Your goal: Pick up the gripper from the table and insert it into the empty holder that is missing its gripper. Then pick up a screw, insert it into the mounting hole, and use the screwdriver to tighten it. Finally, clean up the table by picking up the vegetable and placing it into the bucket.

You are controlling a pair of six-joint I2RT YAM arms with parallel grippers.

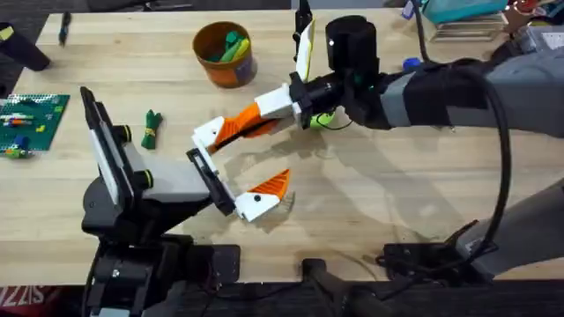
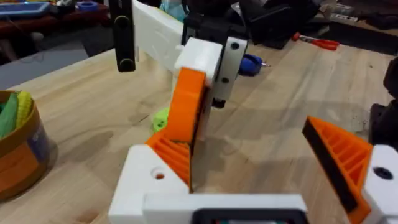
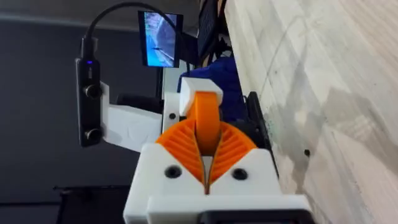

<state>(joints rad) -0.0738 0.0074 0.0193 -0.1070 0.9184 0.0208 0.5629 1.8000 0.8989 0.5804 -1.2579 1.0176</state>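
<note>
- Gripping the gripper (image 1: 245,120), an orange wedge, between closed pads, the right gripper (image 1: 231,129) presses it against the holder (image 1: 205,134) on the left gripper (image 1: 227,170), apparently to seat it
- Left jaws spread wide, seemingly bracing the empty base
- Vegetable (image 1: 152,128) lies on the wooden table (image 1: 423,194), bucket (image 1: 226,54) beyond; clutter rims the room
</note>
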